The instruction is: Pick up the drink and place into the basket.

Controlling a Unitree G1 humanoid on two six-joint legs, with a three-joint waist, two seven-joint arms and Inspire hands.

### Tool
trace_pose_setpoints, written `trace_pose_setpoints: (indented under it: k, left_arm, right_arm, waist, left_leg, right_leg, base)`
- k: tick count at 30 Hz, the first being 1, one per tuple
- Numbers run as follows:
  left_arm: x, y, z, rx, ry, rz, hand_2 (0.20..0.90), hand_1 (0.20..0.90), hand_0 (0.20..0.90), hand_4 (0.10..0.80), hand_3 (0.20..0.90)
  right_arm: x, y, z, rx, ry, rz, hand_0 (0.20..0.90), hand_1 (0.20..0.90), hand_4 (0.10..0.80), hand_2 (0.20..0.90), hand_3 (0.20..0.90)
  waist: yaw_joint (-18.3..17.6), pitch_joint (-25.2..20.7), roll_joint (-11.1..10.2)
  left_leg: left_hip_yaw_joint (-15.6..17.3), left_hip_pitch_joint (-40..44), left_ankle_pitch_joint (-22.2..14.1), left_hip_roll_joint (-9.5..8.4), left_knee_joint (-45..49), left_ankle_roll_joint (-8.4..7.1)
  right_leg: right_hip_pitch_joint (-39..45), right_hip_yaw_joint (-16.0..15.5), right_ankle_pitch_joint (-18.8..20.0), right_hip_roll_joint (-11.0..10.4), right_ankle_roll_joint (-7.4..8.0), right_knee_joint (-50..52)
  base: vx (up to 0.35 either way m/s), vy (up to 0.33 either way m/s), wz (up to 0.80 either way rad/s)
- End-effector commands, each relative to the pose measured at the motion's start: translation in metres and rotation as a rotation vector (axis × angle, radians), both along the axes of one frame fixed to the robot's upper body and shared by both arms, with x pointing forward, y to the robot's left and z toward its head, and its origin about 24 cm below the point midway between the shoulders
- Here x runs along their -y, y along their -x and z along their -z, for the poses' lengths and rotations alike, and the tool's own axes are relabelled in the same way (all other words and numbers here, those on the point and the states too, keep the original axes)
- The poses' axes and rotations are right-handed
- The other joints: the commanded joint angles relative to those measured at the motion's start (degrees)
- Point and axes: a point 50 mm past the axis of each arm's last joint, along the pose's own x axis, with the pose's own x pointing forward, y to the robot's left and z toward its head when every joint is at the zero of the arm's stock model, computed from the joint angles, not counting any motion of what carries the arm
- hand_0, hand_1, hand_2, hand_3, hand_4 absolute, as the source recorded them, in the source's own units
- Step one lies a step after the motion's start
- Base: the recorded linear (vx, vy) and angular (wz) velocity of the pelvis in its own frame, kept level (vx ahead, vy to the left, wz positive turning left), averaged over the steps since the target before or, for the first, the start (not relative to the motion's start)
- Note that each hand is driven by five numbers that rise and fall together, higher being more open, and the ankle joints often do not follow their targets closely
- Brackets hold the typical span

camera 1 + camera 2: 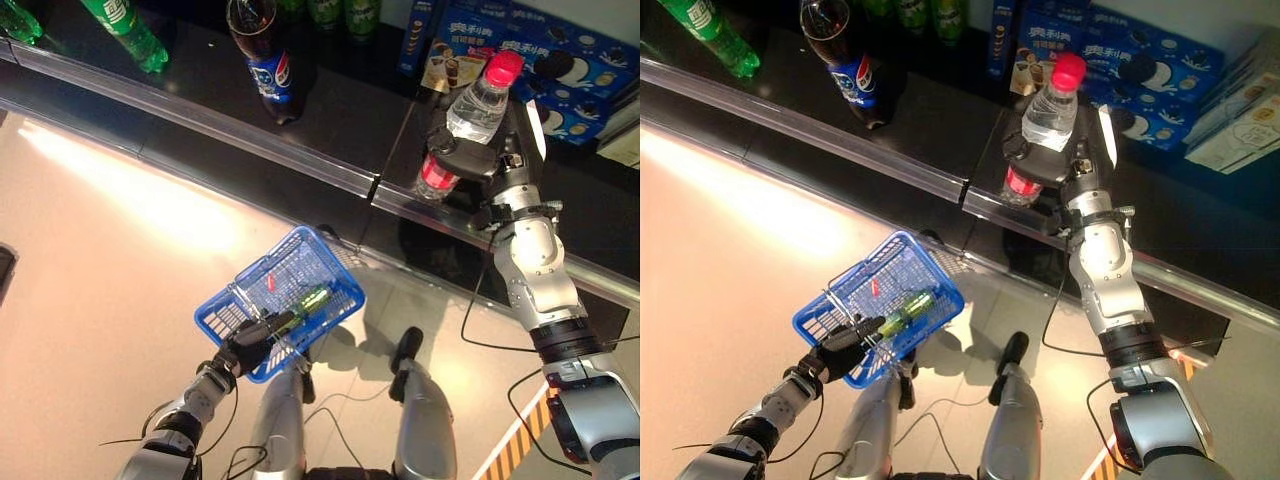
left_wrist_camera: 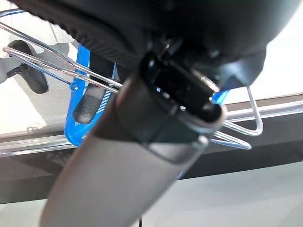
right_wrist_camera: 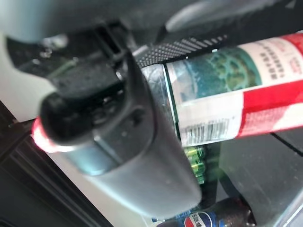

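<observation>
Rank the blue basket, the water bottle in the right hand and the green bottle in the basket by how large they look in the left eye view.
1. Blue basket: largest.
2. Water bottle, gripped by the right hand: clearly smaller than the basket.
3. Green bottle: smallest, though it lies farther from the camera, so its true size is unsure.

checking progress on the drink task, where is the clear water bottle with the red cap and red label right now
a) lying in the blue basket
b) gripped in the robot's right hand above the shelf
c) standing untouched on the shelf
b: the right hand is curled round the clear water bottle with the red cap and red label over the dark shelf, away from the blue plastic basket held by the left hand.
</observation>
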Motion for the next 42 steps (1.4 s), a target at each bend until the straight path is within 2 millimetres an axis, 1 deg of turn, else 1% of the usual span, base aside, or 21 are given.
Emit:
trace_pose_setpoints:
  k: [1, 7, 15, 17, 20, 23, 26, 27, 30, 33, 36, 39, 42]
  left_arm:
    - [0.003, 0.023, 0.010, -0.001, 0.036, 0.124, 0.300, 0.300, 0.300, 0.100, 0.200]
    - [0.005, 0.021, 0.010, 0.002, 0.034, 0.135, 0.300, 0.300, 0.300, 0.100, 0.200]
    - [0.004, 0.022, 0.010, 0.001, 0.029, 0.129, 0.300, 0.300, 0.300, 0.100, 0.200]
    - [0.004, 0.022, 0.010, 0.002, 0.031, 0.123, 0.300, 0.300, 0.300, 0.100, 0.200]
    - [0.002, 0.029, 0.014, -0.005, 0.033, 0.105, 0.300, 0.300, 0.300, 0.100, 0.200]
    - [0.000, 0.038, 0.019, -0.019, 0.032, 0.080, 0.300, 0.300, 0.300, 0.100, 0.200]
    - [-0.002, 0.050, 0.026, -0.031, 0.033, 0.053, 0.300, 0.300, 0.300, 0.100, 0.200]
    - [-0.002, 0.051, 0.026, -0.031, 0.033, 0.051, 0.300, 0.300, 0.300, 0.100, 0.200]
    - [-0.002, 0.061, 0.032, -0.051, 0.015, 0.044, 0.300, 0.300, 0.300, 0.100, 0.200]
    - [-0.005, 0.065, 0.034, -0.065, 0.012, 0.011, 0.300, 0.300, 0.300, 0.100, 0.200]
    - [-0.006, 0.068, 0.035, -0.068, 0.016, -0.005, 0.300, 0.300, 0.300, 0.100, 0.200]
    - [-0.005, 0.068, 0.035, -0.073, 0.021, -0.031, 0.300, 0.300, 0.300, 0.100, 0.200]
    - [-0.005, 0.066, 0.035, -0.074, 0.017, -0.049, 0.300, 0.300, 0.300, 0.100, 0.200]
  right_arm:
    - [-0.007, 0.012, -0.066, 0.273, 0.027, -0.059, 0.300, 0.300, 0.100, 0.300, 0.200]
    - [-0.009, 0.012, -0.066, 0.276, 0.030, -0.055, 0.300, 0.300, 0.100, 0.300, 0.200]
    - [-0.008, 0.014, -0.067, 0.290, 0.034, -0.056, 0.300, 0.300, 0.100, 0.300, 0.200]
    - [-0.011, 0.016, -0.067, 0.304, 0.047, -0.065, 0.300, 0.300, 0.100, 0.300, 0.200]
    - [-0.015, 0.020, -0.063, 0.316, 0.057, -0.087, 0.300, 0.300, 0.100, 0.300, 0.200]
    - [-0.019, 0.026, -0.057, 0.318, 0.069, -0.109, 0.300, 0.300, 0.100, 0.300, 0.200]
    - [-0.023, 0.033, -0.047, 0.304, 0.069, -0.150, 0.300, 0.300, 0.100, 0.300, 0.200]
    - [-0.024, 0.034, -0.046, 0.304, 0.069, -0.154, 0.300, 0.300, 0.100, 0.300, 0.200]
    - [-0.024, 0.040, -0.034, 0.273, 0.069, -0.180, 0.300, 0.300, 0.100, 0.300, 0.200]
    - [-0.021, 0.042, -0.023, 0.230, 0.059, -0.184, 0.300, 0.300, 0.100, 0.300, 0.200]
    - [-0.017, 0.043, -0.013, 0.190, 0.049, -0.185, 0.300, 0.300, 0.100, 0.300, 0.200]
    - [-0.015, 0.046, 0.001, 0.133, 0.041, -0.197, 0.300, 0.300, 0.100, 0.300, 0.200]
    - [-0.016, 0.048, 0.008, 0.107, 0.037, -0.212, 0.300, 0.300, 0.100, 0.300, 0.200]
  waist:
    - [0.6, -3.4, 0.6]
    - [0.5, -3.2, 0.7]
    - [0.4, -3.0, 0.6]
    - [0.4, -3.0, 0.7]
    - [0.3, -3.4, 0.7]
    - [0.4, -4.6, 0.5]
    - [0.7, -7.1, 0.0]
    - [0.7, -7.0, -0.1]
    - [1.2, -10.2, -0.6]
    - [1.8, -13.1, -1.1]
    - [2.2, -15.3, -1.6]
    - [3.2, -18.7, -2.4]
    - [3.7, -20.4, -2.9]
  left_leg:
    - [1.6, 1.6, -6.1, -2.08, 4.4, 2.28]
    - [1.6, 1.6, -6.1, -2.11, 4.5, 2.31]
    - [1.7, 1.7, -6.0, -1.93, 4.4, 2.24]
    - [1.7, 2.0, -5.8, -1.92, 3.8, 2.23]
    - [1.6, 3.4, -5.1, -2.21, 1.6, 2.02]
    - [1.6, 5.9, -4.0, -2.53, -1.8, 1.55]
    - [1.7, 9.2, -2.4, -2.88, -7.0, 0.75]
    - [2.4, 8.9, -1.2, -2.83, -7.3, 1.13]
    - [2.6, 11.6, 0.1, -2.86, -11.2, 0.37]
    - [2.8, 13.6, 0.9, -2.59, -13.4, -0.09]
    - [2.9, 14.8, 1.0, -2.20, -14.1, -0.36]
    - [2.7, 16.6, 0.7, -1.72, -14.3, -0.67]
    - [2.1, 17.6, 0.3, -1.63, -14.3, -0.71]
  right_leg:
    - [-2.2, 3.7, -3.5, -1.6, 1.98, 8.4]
    - [-2.1, 3.7, -3.5, -1.5, 1.94, 8.3]
    - [-2.2, 3.7, -3.5, -1.5, 1.98, 8.4]
    - [-2.1, 3.7, -3.6, -1.3, 2.05, 8.2]
    - [-0.8, 3.6, -3.4, -0.8, 2.31, 6.7]
    - [1.8, 2.7, -2.6, -0.4, 2.73, 3.5]
    - [5.9, 1.3, -1.4, 0.6, 3.47, -1.6]
    - [6.0, 0.5, -0.3, 0.6, 2.86, -2.3]
    - [9.6, -1.0, 0.5, 1.3, 3.38, -6.1]
    - [12.4, -2.5, 0.6, 1.3, 3.51, -7.6]
    - [14.3, -3.8, 0.6, 1.4, 3.51, -8.5]
    - [17.8, -5.7, 0.2, 1.9, 3.46, -10.0]
    - [19.7, -6.6, -0.3, 2.4, 3.35, -10.6]
  base:
    - [0.000, 0.000, 0.00]
    - [0.000, 0.000, 0.00]
    - [0.000, 0.000, 0.00]
    - [0.000, 0.000, 0.00]
    - [0.049, 0.022, 0.00]
    - [0.095, 0.006, 0.03]
    - [0.080, 0.002, 0.11]
    - [0.039, 0.004, 0.09]
    - [0.057, 0.017, 0.17]
    - [0.090, 0.024, 0.28]
    - [0.082, 0.002, 0.30]
    - [0.138, -0.015, 0.24]
    - [0.104, -0.016, 0.23]
